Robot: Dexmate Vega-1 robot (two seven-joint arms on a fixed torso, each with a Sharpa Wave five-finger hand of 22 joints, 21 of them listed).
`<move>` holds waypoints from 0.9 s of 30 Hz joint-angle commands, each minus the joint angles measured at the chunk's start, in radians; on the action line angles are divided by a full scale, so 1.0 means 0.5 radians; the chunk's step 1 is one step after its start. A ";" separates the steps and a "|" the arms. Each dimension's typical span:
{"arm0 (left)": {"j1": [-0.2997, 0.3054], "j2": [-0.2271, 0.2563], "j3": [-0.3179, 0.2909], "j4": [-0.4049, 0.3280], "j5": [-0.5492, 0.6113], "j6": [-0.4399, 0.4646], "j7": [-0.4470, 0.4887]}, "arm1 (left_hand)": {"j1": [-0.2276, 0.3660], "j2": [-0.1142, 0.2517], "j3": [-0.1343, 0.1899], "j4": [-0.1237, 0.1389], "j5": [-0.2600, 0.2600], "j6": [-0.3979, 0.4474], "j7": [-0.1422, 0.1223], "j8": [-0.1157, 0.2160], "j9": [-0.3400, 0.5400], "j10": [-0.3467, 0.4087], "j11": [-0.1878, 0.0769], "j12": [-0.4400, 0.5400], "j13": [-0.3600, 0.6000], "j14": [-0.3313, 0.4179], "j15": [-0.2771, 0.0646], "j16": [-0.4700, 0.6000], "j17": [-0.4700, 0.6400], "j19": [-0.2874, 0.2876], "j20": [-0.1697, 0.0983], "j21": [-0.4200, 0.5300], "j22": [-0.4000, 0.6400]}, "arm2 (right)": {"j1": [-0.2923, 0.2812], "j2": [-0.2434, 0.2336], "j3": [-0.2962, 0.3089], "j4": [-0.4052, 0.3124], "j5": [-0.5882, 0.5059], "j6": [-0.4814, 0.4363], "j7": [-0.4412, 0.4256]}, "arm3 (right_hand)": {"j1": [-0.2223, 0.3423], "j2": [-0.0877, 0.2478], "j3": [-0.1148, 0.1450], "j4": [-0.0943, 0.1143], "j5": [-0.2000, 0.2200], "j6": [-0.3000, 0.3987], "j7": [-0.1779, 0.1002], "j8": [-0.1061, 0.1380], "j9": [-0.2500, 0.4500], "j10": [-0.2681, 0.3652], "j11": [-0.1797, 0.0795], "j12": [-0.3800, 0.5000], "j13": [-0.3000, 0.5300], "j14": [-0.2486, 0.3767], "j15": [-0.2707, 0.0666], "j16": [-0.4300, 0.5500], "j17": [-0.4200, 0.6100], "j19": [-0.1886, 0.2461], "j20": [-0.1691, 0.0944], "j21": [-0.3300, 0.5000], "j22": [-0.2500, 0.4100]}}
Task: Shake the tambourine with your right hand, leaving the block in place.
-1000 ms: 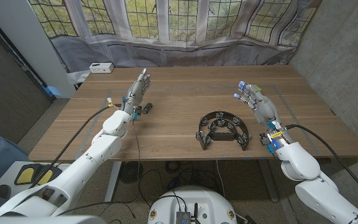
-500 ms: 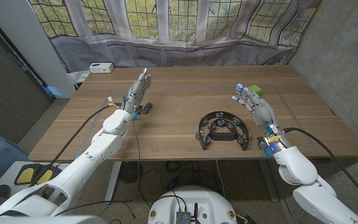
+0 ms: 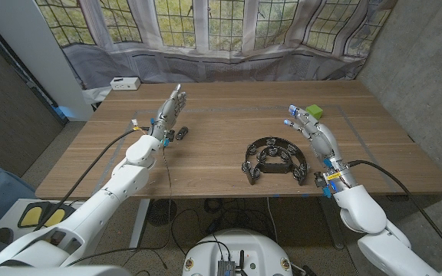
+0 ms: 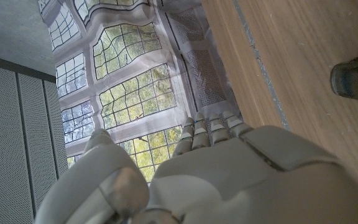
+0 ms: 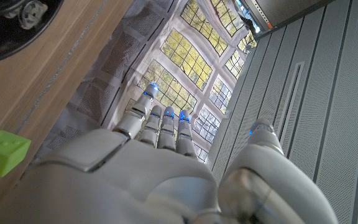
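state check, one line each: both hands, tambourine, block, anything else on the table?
left hand: open, fingers straight, holding nothing
right hand: open, empty, beside the tambourine, not touching it
tambourine: lying flat on the table, not gripped
block: green, on the table beyond the right hand, apart from it
small dark object: on the table next to the left hand
white box: at the far left corner

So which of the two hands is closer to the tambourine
The right hand: it stands just beside the black tambourine, with the green block behind it. The left hand is farther off across the table.
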 commanded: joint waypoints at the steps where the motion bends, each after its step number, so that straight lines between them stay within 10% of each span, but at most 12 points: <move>1: -0.018 -0.012 0.011 0.023 0.002 -0.012 -0.010 | 0.028 0.000 0.007 -0.008 -0.004 0.004 0.003 0.001 0.008 0.021 -0.004 0.000 0.006 0.005 0.004 -0.002 0.003 0.004 0.016 -0.002 0.010 | -0.120 0.041 0.113 -0.135 -0.417 -0.141 -0.202 | 0.043 0.010 0.022 -0.012 0.009 0.036 -0.008 0.015 0.008 0.035 -0.005 0.015 0.011 0.035 -0.004 0.013 0.004 0.025 0.000 0.016 0.007; 27: 0.003 0.073 0.007 -0.098 -0.045 0.086 -0.089 | 0.031 0.003 0.007 -0.014 -0.007 0.019 0.006 -0.001 0.009 0.036 -0.007 -0.001 0.006 0.022 0.006 -0.001 0.003 0.020 0.021 0.002 0.010 | -0.228 0.045 0.162 -0.353 -0.786 -0.457 -0.323 | 0.092 0.025 0.042 -0.028 0.004 0.094 -0.020 0.020 0.007 0.079 -0.018 0.015 0.012 0.075 -0.014 0.018 0.002 0.062 0.005 0.012 0.006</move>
